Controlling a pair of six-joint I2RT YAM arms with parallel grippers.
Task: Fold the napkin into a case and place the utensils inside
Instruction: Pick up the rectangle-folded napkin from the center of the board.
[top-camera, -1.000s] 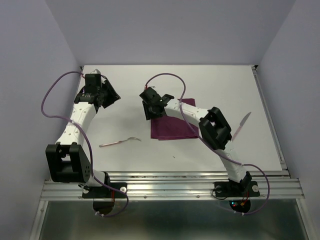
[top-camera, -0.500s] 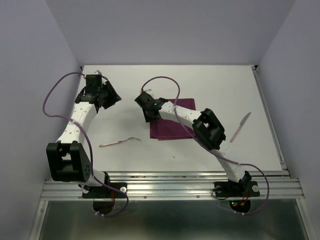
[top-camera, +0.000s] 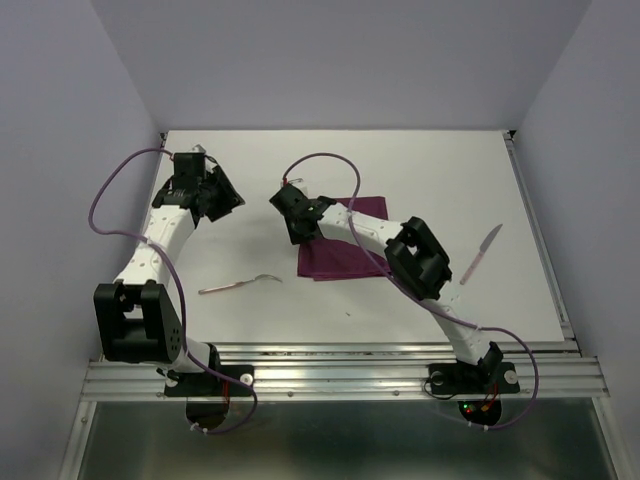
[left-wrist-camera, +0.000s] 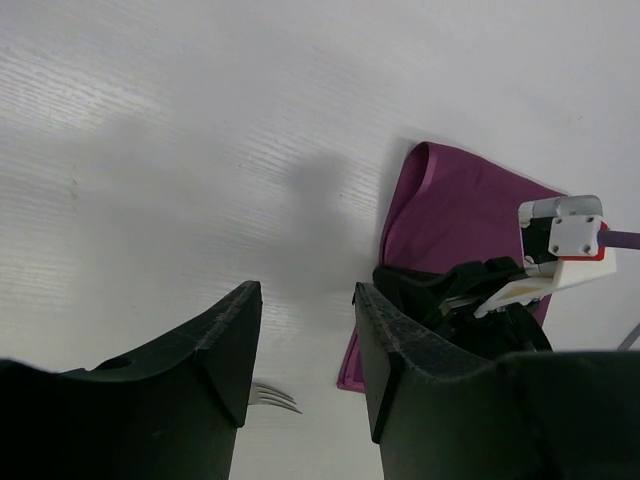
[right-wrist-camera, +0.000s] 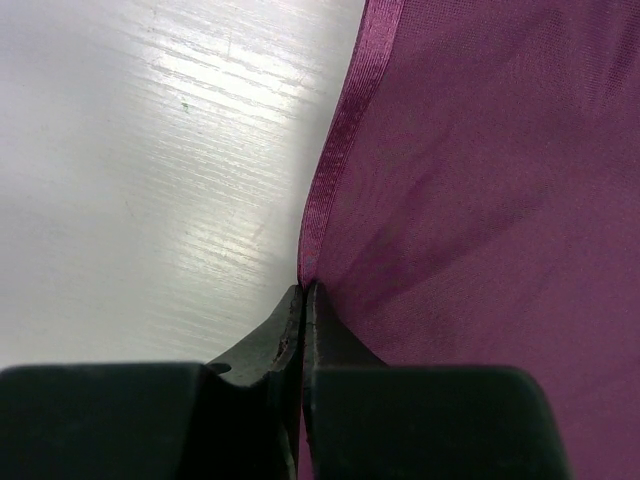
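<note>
The burgundy napkin (top-camera: 345, 255) lies flat as a folded rectangle in the middle of the table; no case is in view. My right gripper (top-camera: 303, 235) is down at its left hemmed edge and shut on the napkin (right-wrist-camera: 480, 180), the fingertips (right-wrist-camera: 305, 290) pinching the hem. My left gripper (top-camera: 222, 195) hovers open at the back left, nothing between its fingers (left-wrist-camera: 308, 295). It looks toward the napkin (left-wrist-camera: 450, 200). The fork (top-camera: 240, 284) lies front left, its tines (left-wrist-camera: 272, 397) showing. The knife (top-camera: 480, 253) lies at the right.
The white table (top-camera: 420, 160) is walled at the back and on both sides. A metal rail (top-camera: 340, 365) runs along the near edge by the arm bases. A purple cable (top-camera: 330, 160) loops above the right wrist.
My right gripper came down at the napkin's left edge and closed on the hem. The left arm shifted slightly and stayed open.
</note>
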